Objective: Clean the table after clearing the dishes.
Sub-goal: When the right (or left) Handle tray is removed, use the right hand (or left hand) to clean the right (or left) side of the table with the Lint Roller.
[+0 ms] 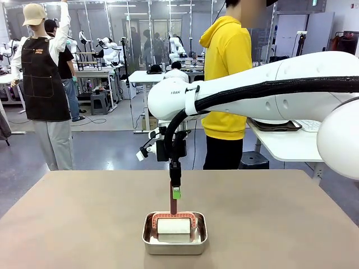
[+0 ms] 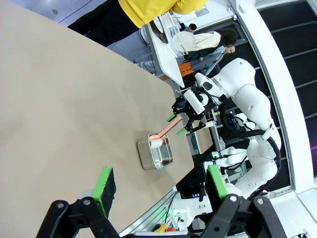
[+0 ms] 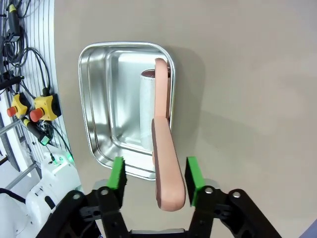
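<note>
Table (image 1: 73, 224): pan (image 3: 99, 99) sits near-centre on it. Wiper (image 3: 161, 148) in pan, handle upright, long axis rising straight between the pads of my right gripper (image 3: 154, 173), jaws apart, not yet clamped. Left gripper (image 2: 161, 183) wide open, empty, farther off left.

Counted: one table (image 1: 67, 224). One steel pan (image 1: 148, 240), toward 6 o'clock on that table. One pink-handled scrubber (image 1: 173, 203) with one white block (image 1: 173, 226). Two pincers: left pincer (image 2: 161, 182), right pincer (image 3: 154, 173), two green pads (image 3: 118, 173) on each. One person (image 1: 227, 84) at 12 o'clock. Two red-capped stop buttons (image 3: 37, 114).
</note>
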